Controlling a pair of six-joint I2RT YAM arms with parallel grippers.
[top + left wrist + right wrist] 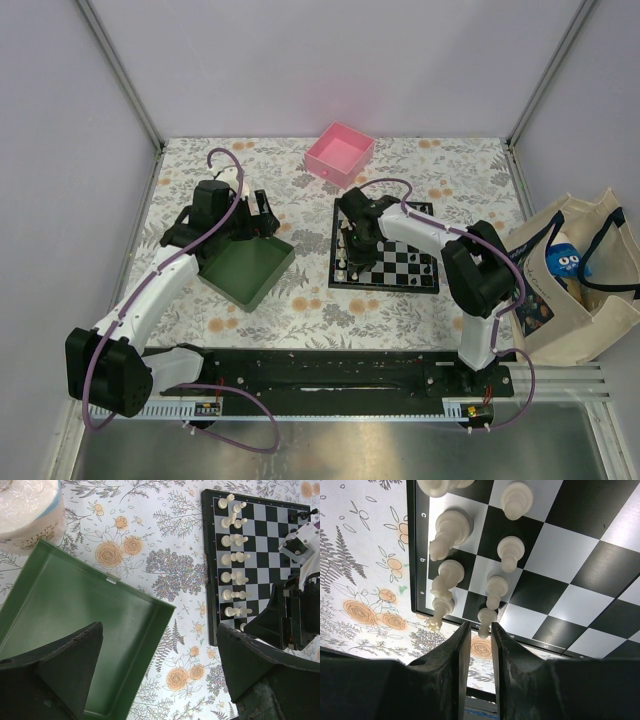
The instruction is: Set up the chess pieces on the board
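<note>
Chess pieces (451,530) line the board's (560,545) edge in white, the end pawn (487,617) at the tips of the right end effector (480,626), its jaws slightly parted; the left end effector (159,629) gapes wide.

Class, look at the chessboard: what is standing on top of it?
Cream-white chess pieces stand in two rows along one edge of the board. The right arm hangs over part of the board, so whatever stands beneath it is hidden.

Lighting is bright and even, shadows soft.
</note>
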